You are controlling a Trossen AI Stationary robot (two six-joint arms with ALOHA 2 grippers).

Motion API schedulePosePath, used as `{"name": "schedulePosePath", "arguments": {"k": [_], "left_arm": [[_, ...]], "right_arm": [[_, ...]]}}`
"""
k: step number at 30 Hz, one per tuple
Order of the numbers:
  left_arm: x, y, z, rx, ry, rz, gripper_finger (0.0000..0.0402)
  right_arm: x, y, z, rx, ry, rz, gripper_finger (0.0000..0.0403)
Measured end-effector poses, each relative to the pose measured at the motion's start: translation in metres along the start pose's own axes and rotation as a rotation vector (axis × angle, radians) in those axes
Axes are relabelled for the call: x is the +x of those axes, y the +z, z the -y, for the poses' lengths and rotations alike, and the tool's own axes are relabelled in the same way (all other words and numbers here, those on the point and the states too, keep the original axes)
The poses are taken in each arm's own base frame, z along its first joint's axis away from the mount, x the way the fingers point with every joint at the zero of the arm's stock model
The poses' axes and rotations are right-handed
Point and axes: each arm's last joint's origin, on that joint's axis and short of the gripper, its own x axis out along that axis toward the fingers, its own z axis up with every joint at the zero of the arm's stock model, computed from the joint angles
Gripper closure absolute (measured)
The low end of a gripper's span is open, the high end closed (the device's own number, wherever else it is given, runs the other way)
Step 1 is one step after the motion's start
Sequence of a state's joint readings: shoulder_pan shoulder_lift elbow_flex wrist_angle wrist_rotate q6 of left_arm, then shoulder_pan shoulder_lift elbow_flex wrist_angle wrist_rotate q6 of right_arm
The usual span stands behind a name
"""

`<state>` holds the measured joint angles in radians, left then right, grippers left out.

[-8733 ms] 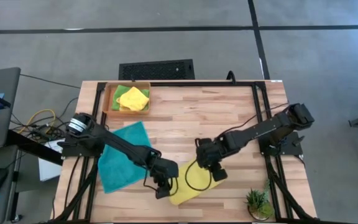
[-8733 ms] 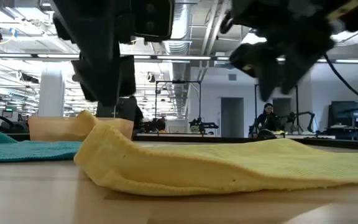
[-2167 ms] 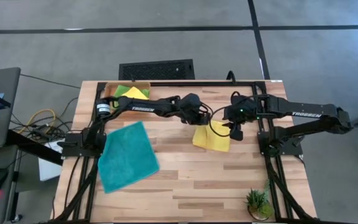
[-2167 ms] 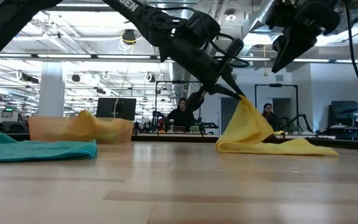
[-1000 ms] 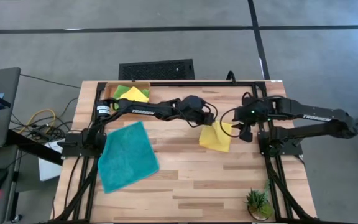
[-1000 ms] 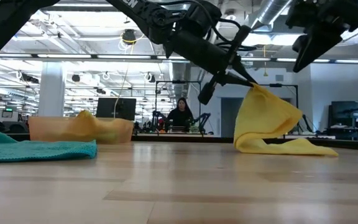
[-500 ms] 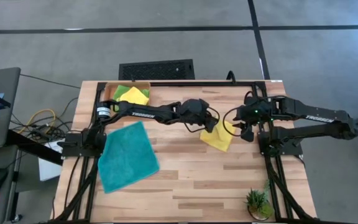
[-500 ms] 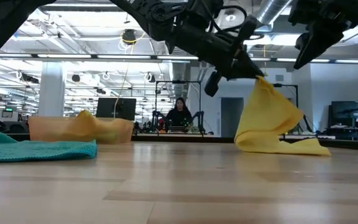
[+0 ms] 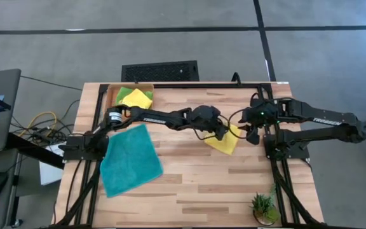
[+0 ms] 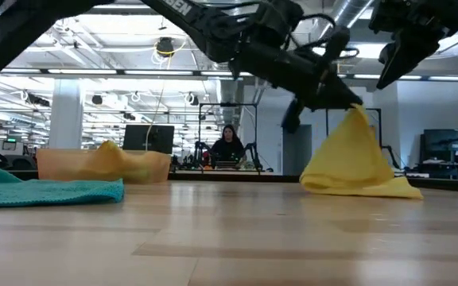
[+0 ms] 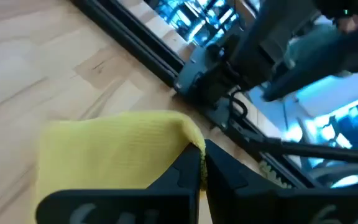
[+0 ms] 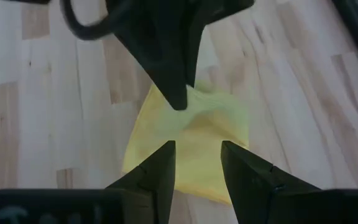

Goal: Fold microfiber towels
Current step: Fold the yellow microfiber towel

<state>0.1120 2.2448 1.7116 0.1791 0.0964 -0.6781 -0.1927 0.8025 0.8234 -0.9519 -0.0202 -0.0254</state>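
1. Fingers of the left gripper (image 9: 223,133) are pinched tight on a corner of the yellow towel (image 9: 223,142), holding it up in a peak, with the rest trailing on the bench (image 9: 189,184) at its right side. A raised corner like that looks ready to be carried across for a fold.
2. Right gripper (image 9: 251,135) hangs just right of that towel, its fingers (image 12: 244,171) apart and holding nothing; it looks to be standing by to catch or pin an edge.
3. Over on the left, the teal towel (image 9: 129,159) lies spread flat and not yet folded, apparently waiting its turn.
4. Far left corner: the orange tray (image 9: 113,97) holds another yellow towel (image 9: 138,99) on a lime green towel (image 9: 125,93), bunched rather than laid out, so they seem parked there out of the working area.
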Motion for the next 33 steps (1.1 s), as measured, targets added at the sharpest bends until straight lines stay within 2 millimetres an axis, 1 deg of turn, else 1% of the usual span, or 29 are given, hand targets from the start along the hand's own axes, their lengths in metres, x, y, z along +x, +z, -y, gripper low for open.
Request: {"name": "schedulePosePath", "arguments": {"k": [2,3,5,7,12,15,18,23,30,33], "left_arm": [[0.004,0.002,0.003,0.03,-0.014,-0.011,0.0401],[0.005,0.0,0.003,0.039,-0.008,-0.031,0.0401],[0.012,-0.002,0.002,0.064,-0.005,-0.017,0.0401],[0.013,-0.006,-0.001,0.062,0.015,-0.055,0.0402],[0.011,-0.006,-0.001,0.089,0.041,-0.072,0.0402],[0.012,-0.007,-0.002,0.081,0.056,-0.066,0.04],[0.012,-0.007,-0.002,0.071,0.077,-0.053,0.0391],[0.012,-0.007,-0.002,0.08,0.073,-0.046,0.0357],[0.012,-0.008,-0.001,0.03,0.06,-0.064,0.0286],[0.012,-0.009,-0.001,0.027,0.061,-0.073,0.0263]], "right_arm": [[-0.001,-0.001,0.0,0.001,0.0,-0.003,0.0249],[-0.001,-0.001,0.0,0.002,-0.001,0.001,0.0249],[-0.002,-0.002,0.001,0.004,-0.003,0.0,0.0249],[-0.004,-0.003,0.001,0.004,-0.003,0.008,0.0249],[-0.007,-0.004,0.001,0.004,-0.003,0.022,0.0249],[-0.006,-0.004,0.001,0.004,-0.003,0.018,0.0249],[-0.007,-0.004,0.001,0.004,-0.003,0.02,0.0249],[-0.006,-0.004,0.001,0.004,-0.003,0.019,0.0249],[-0.006,-0.004,0.001,0.003,-0.003,0.019,0.0249],[-0.006,-0.004,0.001,0.003,-0.003,0.018,0.0249]]}}
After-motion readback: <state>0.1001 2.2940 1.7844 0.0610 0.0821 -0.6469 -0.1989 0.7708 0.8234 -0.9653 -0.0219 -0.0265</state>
